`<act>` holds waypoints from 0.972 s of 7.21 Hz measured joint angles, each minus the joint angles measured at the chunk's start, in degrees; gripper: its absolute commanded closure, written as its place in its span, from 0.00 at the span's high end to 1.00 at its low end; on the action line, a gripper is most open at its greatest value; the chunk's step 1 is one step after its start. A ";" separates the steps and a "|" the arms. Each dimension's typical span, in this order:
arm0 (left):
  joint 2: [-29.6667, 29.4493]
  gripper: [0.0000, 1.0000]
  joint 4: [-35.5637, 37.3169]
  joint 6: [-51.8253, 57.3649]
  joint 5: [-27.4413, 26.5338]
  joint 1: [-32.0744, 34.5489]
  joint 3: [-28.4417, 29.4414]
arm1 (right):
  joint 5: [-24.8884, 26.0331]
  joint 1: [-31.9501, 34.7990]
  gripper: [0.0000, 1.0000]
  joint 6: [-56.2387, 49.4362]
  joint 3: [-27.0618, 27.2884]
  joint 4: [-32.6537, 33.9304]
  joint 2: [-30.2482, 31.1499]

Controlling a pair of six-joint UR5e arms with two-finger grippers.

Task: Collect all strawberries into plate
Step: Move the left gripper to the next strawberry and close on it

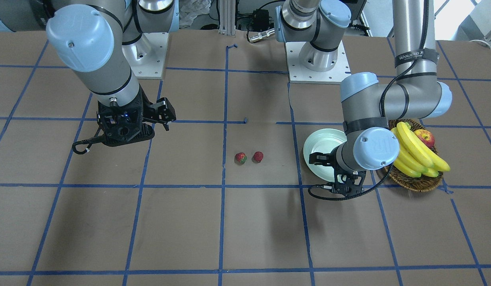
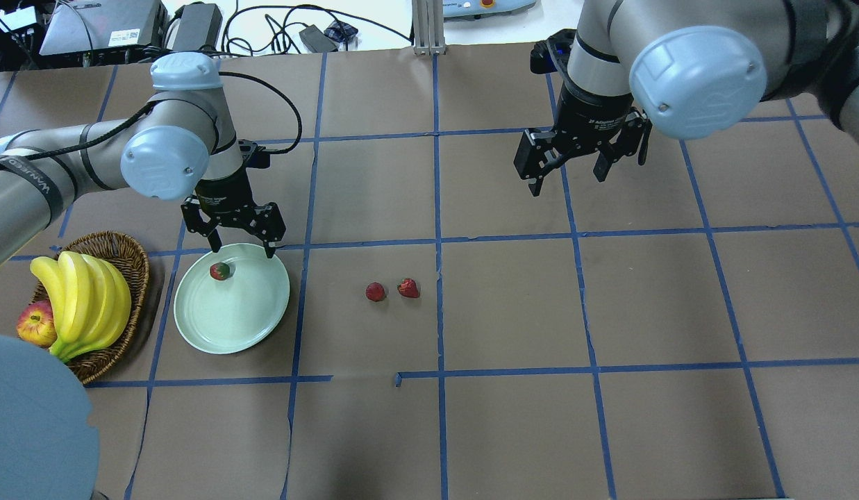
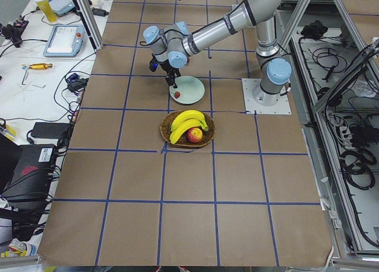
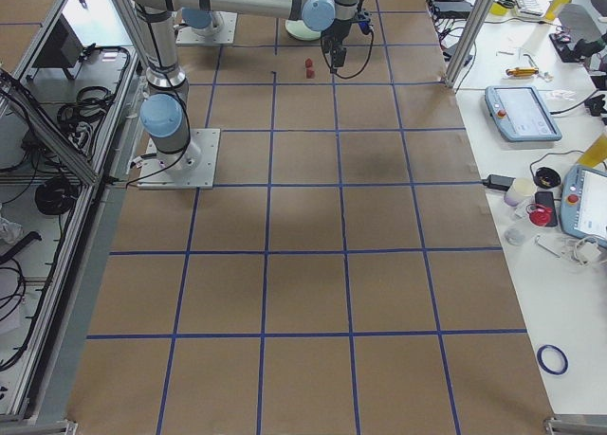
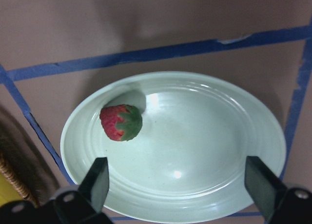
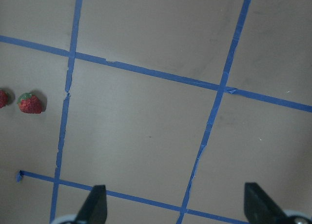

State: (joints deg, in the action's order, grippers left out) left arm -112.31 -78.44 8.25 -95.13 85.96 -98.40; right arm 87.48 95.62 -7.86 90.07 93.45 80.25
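Observation:
One strawberry (image 2: 220, 271) lies in the pale green plate (image 2: 248, 326), near its far-left rim; it also shows in the left wrist view (image 5: 121, 122) on the plate (image 5: 204, 151). Two more strawberries (image 2: 376, 292) (image 2: 408, 287) lie side by side on the table to the right of the plate, and show in the front view (image 1: 240, 158) (image 1: 258, 156). My left gripper (image 2: 240, 250) is open and empty, just above the plate's far rim. My right gripper (image 2: 568, 180) is open and empty, above the table far right of the berries.
A brown wicker basket (image 2: 134, 267) with bananas (image 2: 82, 298) and an apple (image 2: 35, 325) stands just left of the plate. Blue tape lines cross the brown table. The right wrist view shows two strawberries (image 6: 30, 103) at its left edge.

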 measured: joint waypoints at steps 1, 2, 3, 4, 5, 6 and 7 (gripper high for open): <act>0.27 1.00 0.05 -4.32 2.47 1.78 0.15 | 0.08 0.00 1.00 -0.07 0.01 0.04 0.00; 0.24 1.00 0.10 -9.08 5.63 3.67 0.14 | 0.16 0.03 1.00 -0.14 0.01 0.06 0.00; -0.09 1.00 0.10 -13.41 9.49 5.26 -0.01 | 0.11 0.05 1.00 -0.15 0.01 0.06 0.00; -0.74 1.00 0.07 -16.98 13.35 6.87 -0.36 | 0.05 0.03 1.00 -0.14 0.04 0.07 0.00; -1.57 0.98 0.07 -19.37 16.67 8.08 -0.81 | -0.02 0.03 1.00 -0.12 0.07 0.07 0.00; -2.46 0.94 0.13 -20.87 19.47 8.73 -1.35 | -0.04 0.05 1.00 -0.08 0.09 0.07 0.00; -3.36 0.85 0.21 -21.53 21.16 9.14 -1.84 | 0.01 0.08 1.00 -0.08 0.10 0.07 -0.03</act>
State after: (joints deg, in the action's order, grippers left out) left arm -115.66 -78.24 -13.28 -73.97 95.10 -100.24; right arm 87.49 95.70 -7.94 90.17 93.51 80.22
